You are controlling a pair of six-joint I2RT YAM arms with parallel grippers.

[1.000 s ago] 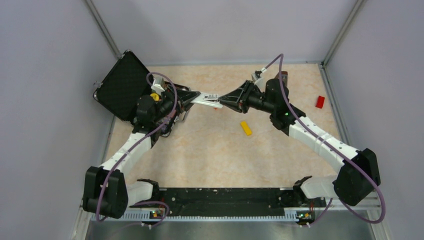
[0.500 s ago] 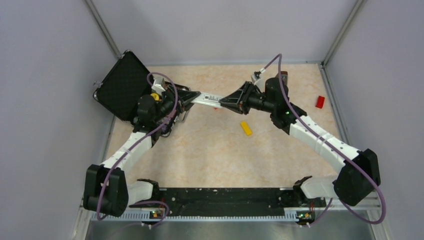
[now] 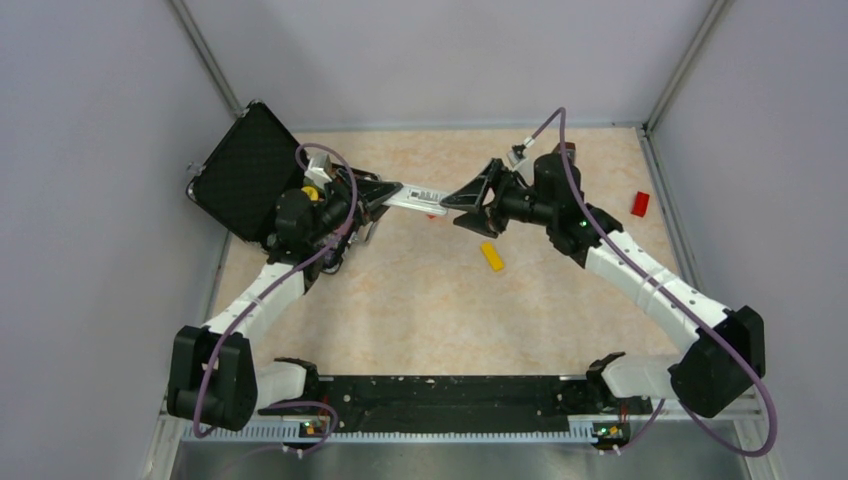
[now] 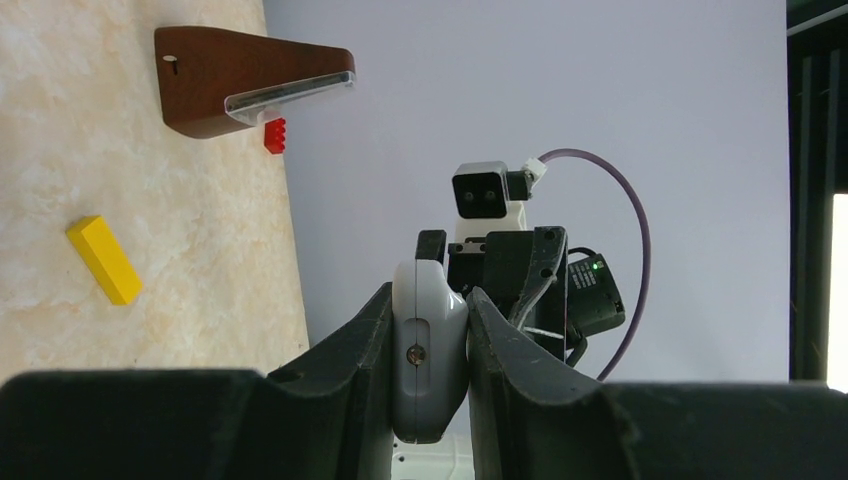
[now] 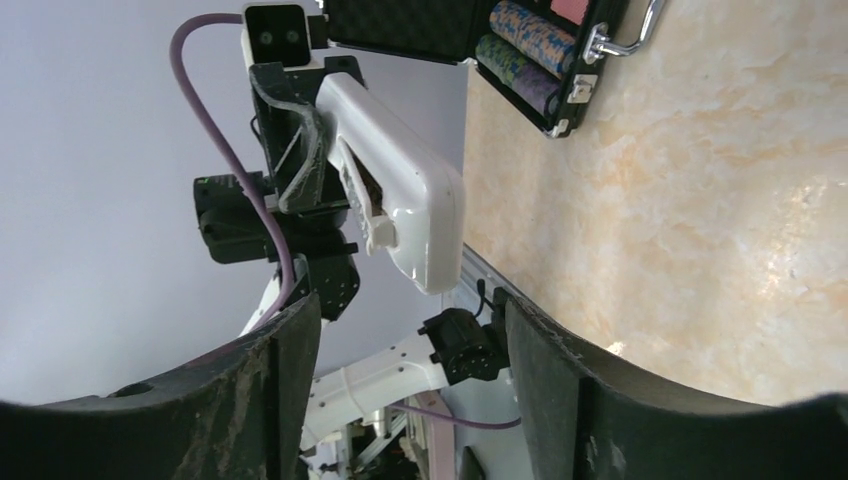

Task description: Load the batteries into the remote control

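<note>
Yellow block (image 3: 491,254): lying flat on the desk (image 3: 420,300), near the right arm.
Left end effector (image 4: 430,298): clamped on one end of the remote control (image 4: 428,350), fingers pressed against both of its sides.
Remote control: held raised above the desk, its free end pointed at the right end effector (image 5: 410,300).
Right end effector: fingers spread wide apart, nothing gripped, just off the remote's free end.
Black case (image 3: 245,170): open, behind the left arm.
Hard to make out: contents of the remote's recess. The batteries cannot be identified.
</note>
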